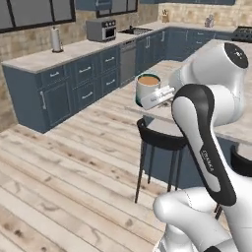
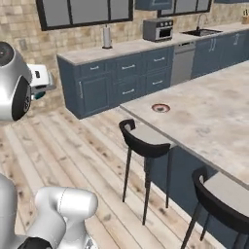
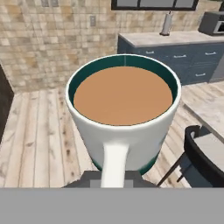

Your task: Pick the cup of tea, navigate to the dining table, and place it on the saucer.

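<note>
- The cup of tea (image 1: 147, 87) was carried in the air at the end of the arm, upright, over the wooden floor short of the dining table (image 2: 214, 114) and well apart from the saucer (image 2: 160, 108).
- The gripper (image 1: 156, 98) pinched the cup by its handle; the jaws stood closed against it, and in the hand view the handle (image 3: 114, 164) ran down toward the fingers.
- The saucer lay near the table's corner, above the farther bar stool, with bare tabletop around it.
- Handling judgement: the cup was rigid, glazed and probably slippery, so a firm hold across the body or at the handle root suited it best.
- The tea (image 3: 122, 95) stood close to the rim; any tilt or abrupt stop would likely spill it. The level should be kept throughout travel.
- The cup was judged fragile: contact with the saucer should be gentle and vertical, centred on its dark middle.
</note>
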